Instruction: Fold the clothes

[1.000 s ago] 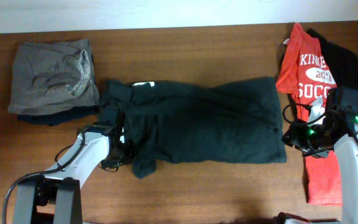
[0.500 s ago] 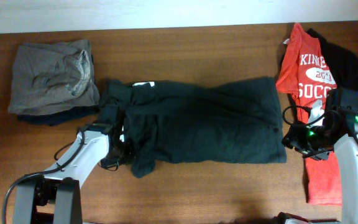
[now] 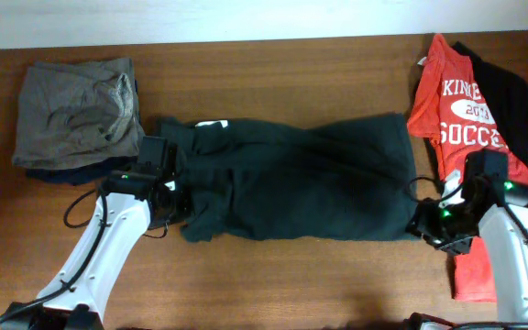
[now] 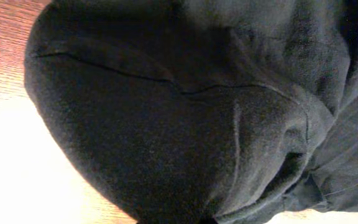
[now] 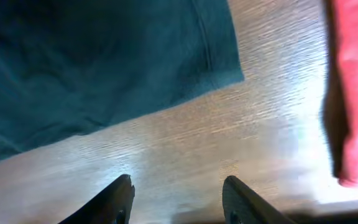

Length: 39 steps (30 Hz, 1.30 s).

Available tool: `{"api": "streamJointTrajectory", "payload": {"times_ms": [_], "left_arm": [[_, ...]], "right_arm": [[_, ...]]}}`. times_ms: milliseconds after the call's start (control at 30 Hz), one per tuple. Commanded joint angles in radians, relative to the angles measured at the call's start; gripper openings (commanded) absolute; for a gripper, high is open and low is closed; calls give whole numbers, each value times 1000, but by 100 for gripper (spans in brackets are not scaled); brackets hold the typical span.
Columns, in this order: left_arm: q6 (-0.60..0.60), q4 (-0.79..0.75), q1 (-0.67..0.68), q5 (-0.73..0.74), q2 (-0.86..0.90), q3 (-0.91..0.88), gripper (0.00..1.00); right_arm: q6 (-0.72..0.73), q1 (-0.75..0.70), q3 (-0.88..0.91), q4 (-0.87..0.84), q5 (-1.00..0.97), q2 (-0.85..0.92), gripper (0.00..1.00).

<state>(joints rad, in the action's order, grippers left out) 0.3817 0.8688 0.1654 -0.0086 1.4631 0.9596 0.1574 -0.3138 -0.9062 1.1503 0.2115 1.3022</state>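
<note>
— How far along is the folding?

— Partway, I judge. At ten o'clock on the tabletop (image 3: 273, 64) a grey piece (image 3: 76, 110) lies folded on top of a navy piece (image 3: 62, 174), and that stack looks finished.

— And the one in hand?

— The dark shirt (image 3: 319, 179) lies across the centre, stretched from nine o'clock to three. Its long sides seem turned in, so it reads as a broad band, but the nine o'clock end is rumpled and no crosswise fold shows yet.

— What are the arms doing with it?

— The left claw (image 3: 174, 192) sits at that rumpled end. Its wrist view is filled with bunched dark cloth and the fingers themselves are hidden. It is pressed together and appears to be pinching a gather of the shirt there. The right claw (image 5: 178, 179) is spread, holding nothing. It hovers over bare wood just beside the shirt's corner at four o'clock, apart from the hem.

— So what is left?

— For this shirt: smooth the bunched end, fold it across, then stack it. After that, the red shirt (image 3: 452, 110) at two o'clock lies unfolded with its print up, and a black piece (image 3: 516, 92) shows partly from beneath it. Neither is started — so more than half the work remains, by my reckoning.
</note>
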Motion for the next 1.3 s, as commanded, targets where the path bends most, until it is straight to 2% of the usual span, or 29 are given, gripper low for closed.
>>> {"api": "streamJointTrajectory", "payload": {"times_ms": [0, 233, 333, 533, 800, 1000, 1100, 1167, 1200, 1267], "left_arm": [[-16, 1, 2, -14, -6, 10, 1], [-16, -5, -2, -18, -6, 10, 1], [-16, -5, -27, -18, -6, 10, 1], [-16, 4, -80, -18, -6, 8, 1], [-16, 4, -84, -18, -6, 7, 1], [-16, 3, -84, -19, -6, 7, 1], [-16, 3, -84, -19, -6, 7, 1], [-16, 4, -84, -25, -6, 7, 1], [-16, 4, -84, -31, -6, 7, 0], [-16, 12, -85, -47, -6, 7, 1]], "right_arm": [[10, -7, 48, -42, 20, 3, 51], [9, -7, 136, -185, 3, 21, 50], [10, -7, 149, -236, -26, 49, 47], [9, -6, 149, -289, -110, 145, 46], [10, -6, 149, -333, -112, 277, 46], [9, -6, 149, -349, -112, 293, 45], [9, -6, 149, -355, -112, 293, 34], [9, -6, 149, -353, -111, 293, 19], [10, -6, 149, -346, -101, 293, 8], [24, -6, 145, -323, -84, 292, 4]]}}
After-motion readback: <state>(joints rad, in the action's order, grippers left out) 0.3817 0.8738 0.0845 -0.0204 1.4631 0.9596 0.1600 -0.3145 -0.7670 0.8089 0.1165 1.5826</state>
